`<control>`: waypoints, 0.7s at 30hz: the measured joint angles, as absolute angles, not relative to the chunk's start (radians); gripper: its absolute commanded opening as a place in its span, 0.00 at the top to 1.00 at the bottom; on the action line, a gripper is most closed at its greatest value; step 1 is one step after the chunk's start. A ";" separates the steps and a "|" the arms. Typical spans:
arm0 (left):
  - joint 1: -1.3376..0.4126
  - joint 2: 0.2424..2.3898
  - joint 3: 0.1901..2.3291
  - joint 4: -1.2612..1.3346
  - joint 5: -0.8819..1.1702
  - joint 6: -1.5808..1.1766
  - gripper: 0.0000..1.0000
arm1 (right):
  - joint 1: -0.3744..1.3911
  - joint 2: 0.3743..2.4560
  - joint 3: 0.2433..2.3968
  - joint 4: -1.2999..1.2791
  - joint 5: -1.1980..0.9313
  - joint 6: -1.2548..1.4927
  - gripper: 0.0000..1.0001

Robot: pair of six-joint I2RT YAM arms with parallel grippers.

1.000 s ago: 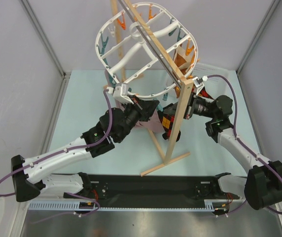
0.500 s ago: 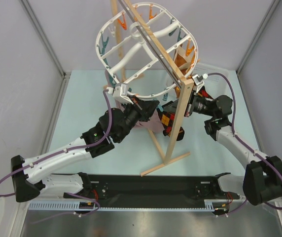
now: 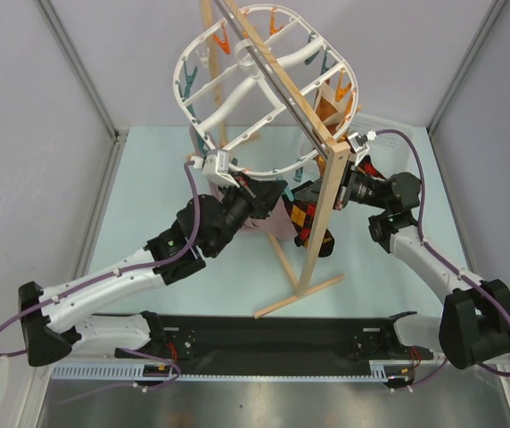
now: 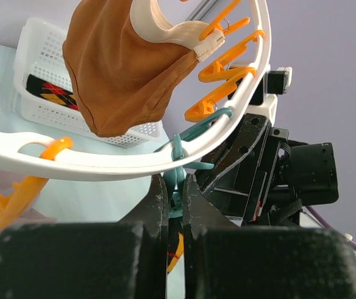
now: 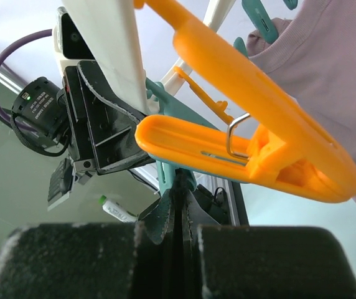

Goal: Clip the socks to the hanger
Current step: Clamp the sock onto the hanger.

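Moved: right arm, eased in toward the wooden stand [image 3: 311,267]; sock [image 3: 300,218] shifted with it. Left fingers [image 4: 157,208]: nearly closed, squeezing a teal clip [image 4: 177,177] on the hanger [image 3: 253,80]. Right fingers [image 5: 158,219]: pressed together, apparently on the sock. Squeeze the clip wide, feed the cuff fully in, then release. Second sock [image 4: 52,92]: in the white basket [image 4: 28,62]. Desk [image 3: 148,178]: pale green. Walls: grey.
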State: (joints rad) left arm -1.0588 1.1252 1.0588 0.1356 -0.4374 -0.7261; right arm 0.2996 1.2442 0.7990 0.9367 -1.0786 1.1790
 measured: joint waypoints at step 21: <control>-1.047 1.094 0.985 0.152 -0.415 -0.768 0.30 | 0.339 1.307 0.828 0.983 -1.068 1.205 0.81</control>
